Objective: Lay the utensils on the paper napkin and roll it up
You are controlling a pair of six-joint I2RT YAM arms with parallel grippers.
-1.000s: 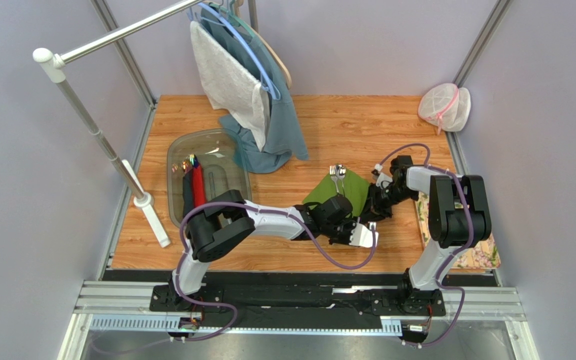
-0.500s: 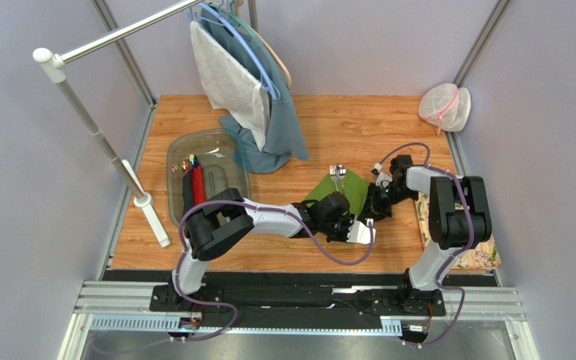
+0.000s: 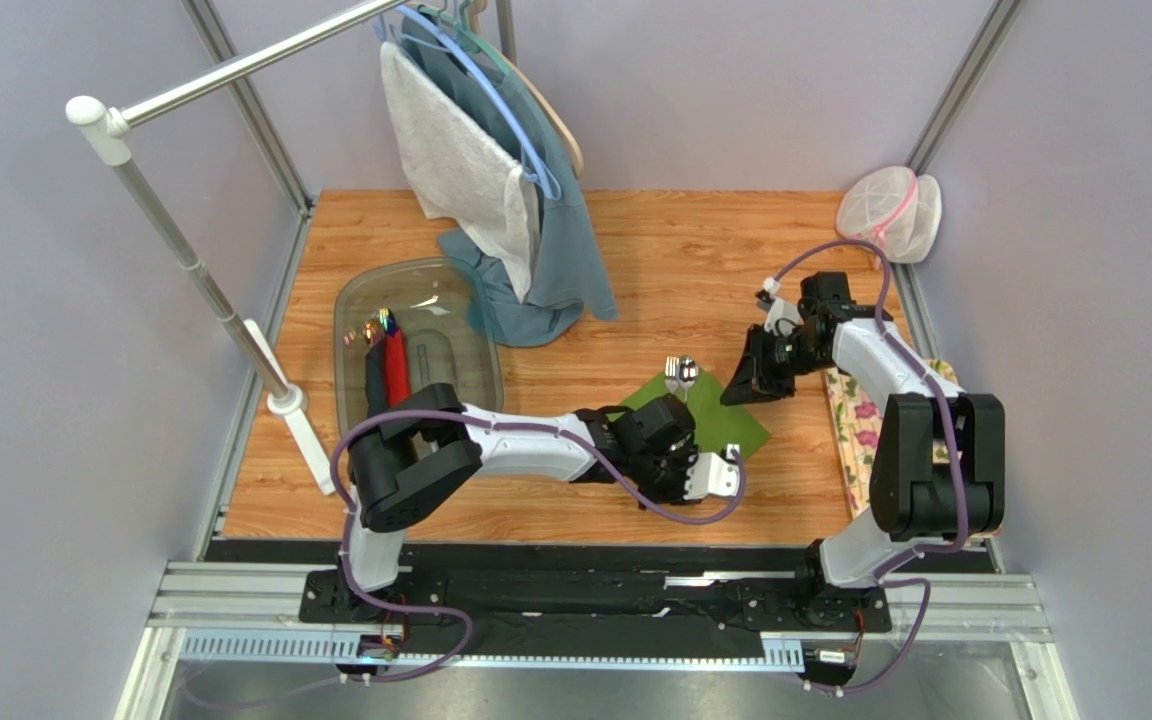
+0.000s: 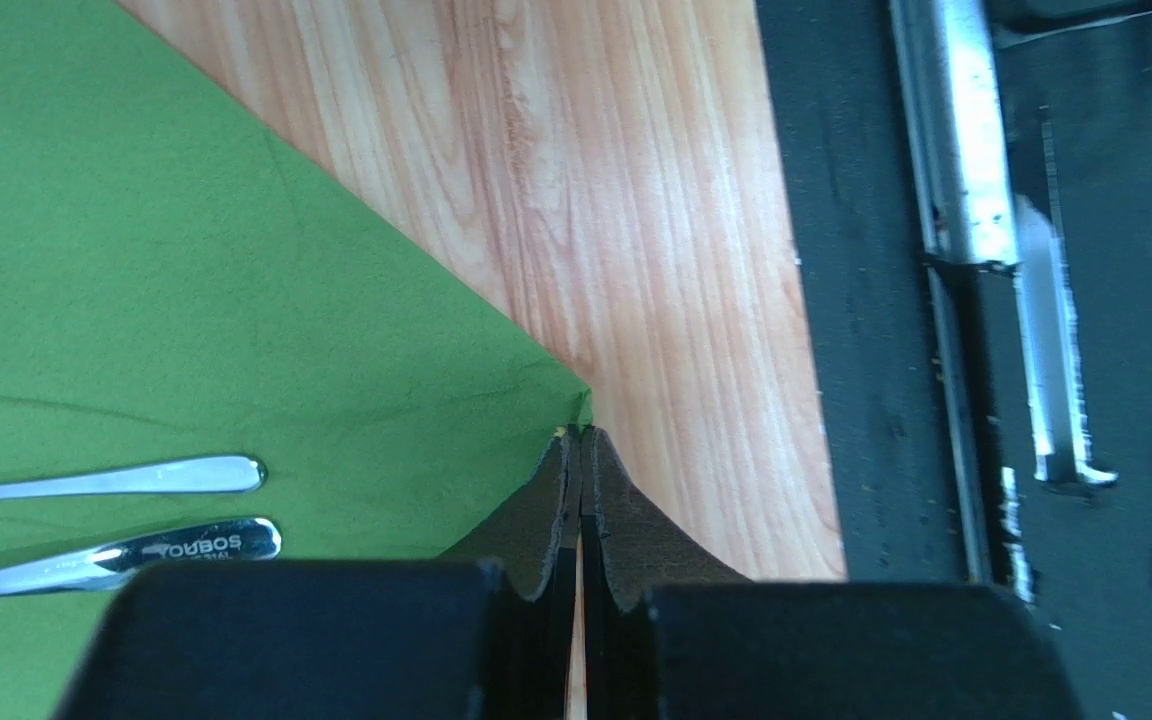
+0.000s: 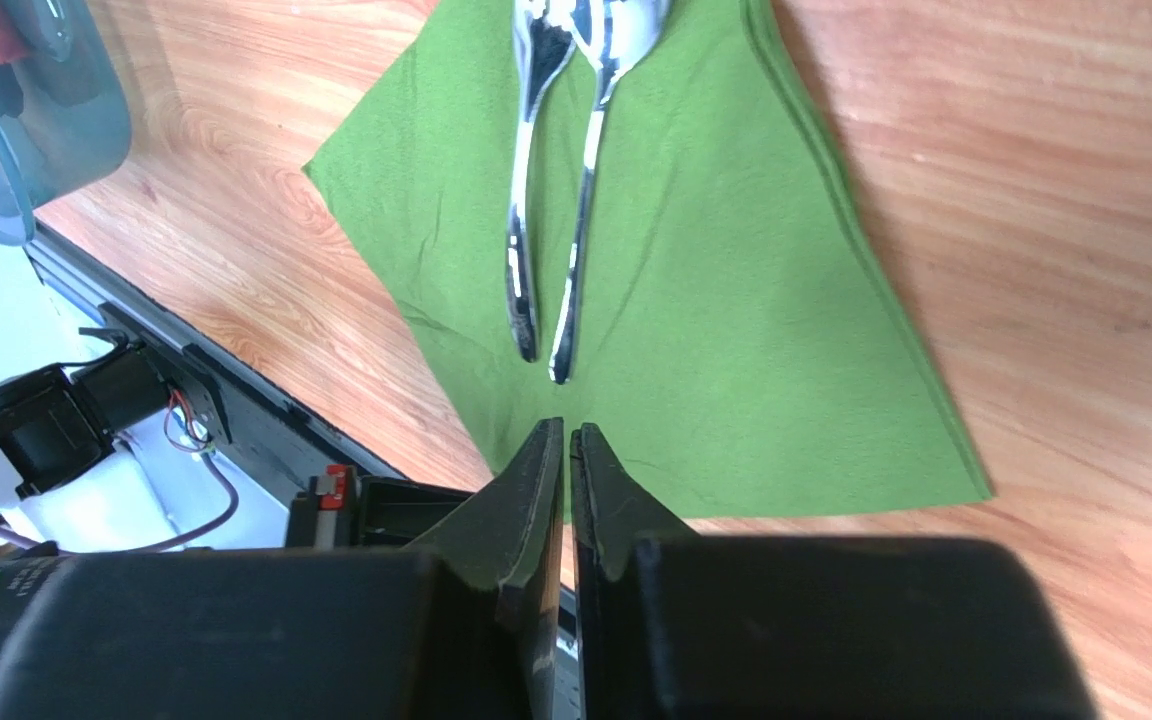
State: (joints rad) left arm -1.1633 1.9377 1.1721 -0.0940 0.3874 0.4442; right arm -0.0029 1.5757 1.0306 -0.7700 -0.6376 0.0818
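Note:
The green paper napkin [image 3: 717, 413] lies flat on the wooden table, corner toward me. Two silver utensils [image 3: 677, 368] lie side by side on it, heads at its far corner. In the right wrist view they run down the napkin's [image 5: 717, 300] middle as a fork and a spoon [image 5: 552, 195]. My left gripper [image 3: 717, 477] is low at the napkin's near corner, jaws shut on that corner's tip [image 4: 582, 405]; two utensil handles [image 4: 132, 548] lie to its left. My right gripper [image 3: 755, 383] is shut and empty, raised just right of the napkin.
A clear plastic tub [image 3: 447, 353] holding red and dark items stands at the left. A teal garment and a grey towel [image 3: 515, 225] hang from a rack at the back. A mesh bag [image 3: 890, 210] sits at the back right, and a flowered mat [image 3: 856, 428] lies along the right edge.
My left gripper has drawn back toward the near edge, and the napkin with the utensils has slid that way. My right gripper has lifted off the napkin and shifted a little toward the back.

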